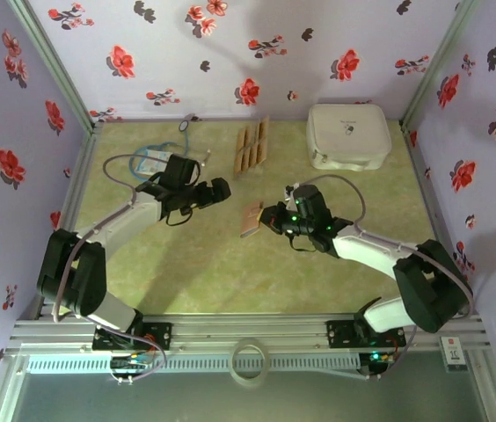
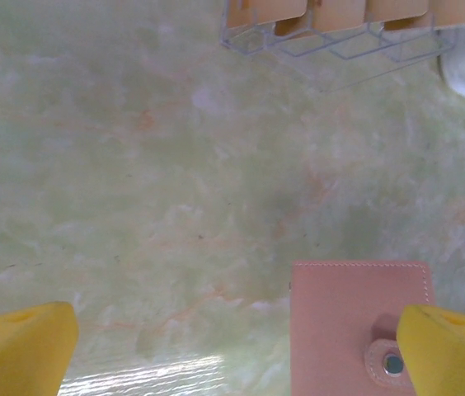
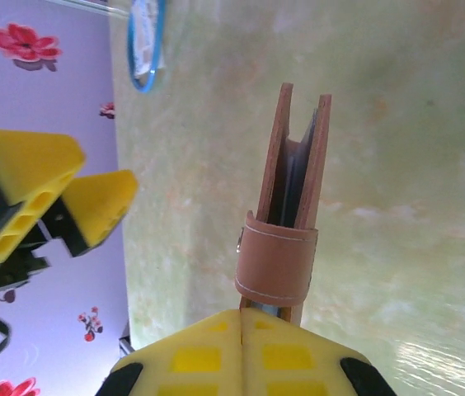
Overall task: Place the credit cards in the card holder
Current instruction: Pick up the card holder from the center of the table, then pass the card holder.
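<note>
My right gripper [image 1: 272,217] is shut on the card holder [image 1: 251,218], a reddish-brown wallet held up off the table near its middle. The right wrist view shows the card holder [image 3: 297,157] edge-on, slightly parted, its strap [image 3: 275,260] just past my shut gripper [image 3: 242,316]. My left gripper [image 1: 219,191] stands open close to its left, yellow fingers [image 3: 92,206] apart. In the left wrist view the card holder [image 2: 352,322] lies by the right finger [image 2: 451,346] of the open gripper [image 2: 232,355]. The tan credit cards [image 1: 252,145] stand side by side in a wire rack [image 2: 331,41] further back.
A white rounded case [image 1: 346,136] sits at the back right. A blue-tubed stethoscope [image 1: 156,158] lies at the back left, behind the left arm. Flowered walls close in three sides. A tape ring [image 1: 250,359] rests on the front rail.
</note>
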You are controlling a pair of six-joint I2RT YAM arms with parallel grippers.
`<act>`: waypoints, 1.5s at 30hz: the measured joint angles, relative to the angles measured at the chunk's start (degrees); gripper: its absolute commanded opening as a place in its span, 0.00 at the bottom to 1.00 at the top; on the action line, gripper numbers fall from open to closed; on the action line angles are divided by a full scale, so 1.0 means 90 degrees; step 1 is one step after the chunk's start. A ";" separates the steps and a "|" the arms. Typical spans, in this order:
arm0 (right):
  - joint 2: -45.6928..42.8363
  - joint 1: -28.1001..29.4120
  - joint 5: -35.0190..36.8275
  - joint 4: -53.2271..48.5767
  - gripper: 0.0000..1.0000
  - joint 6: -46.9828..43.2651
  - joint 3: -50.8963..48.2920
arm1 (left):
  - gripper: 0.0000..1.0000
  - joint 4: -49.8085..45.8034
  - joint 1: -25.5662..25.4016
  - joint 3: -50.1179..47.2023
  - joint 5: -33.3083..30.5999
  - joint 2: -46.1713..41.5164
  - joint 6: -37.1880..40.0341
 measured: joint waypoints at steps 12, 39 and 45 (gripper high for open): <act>-0.0379 -0.0015 -0.0102 -0.0211 0.00 -0.0010 0.1025 | 1.00 0.1571 0.0000 -0.0058 0.0610 0.0121 -0.1508; 0.0005 -0.0029 -0.0262 0.0593 0.00 0.0420 0.1268 | 0.61 0.5404 -0.0017 -0.0731 0.1566 0.0610 -0.4284; 0.0005 -0.0097 -0.0243 0.0670 0.00 0.0418 0.1202 | 0.54 0.5583 -0.0017 -0.0860 0.1593 0.0610 -0.4303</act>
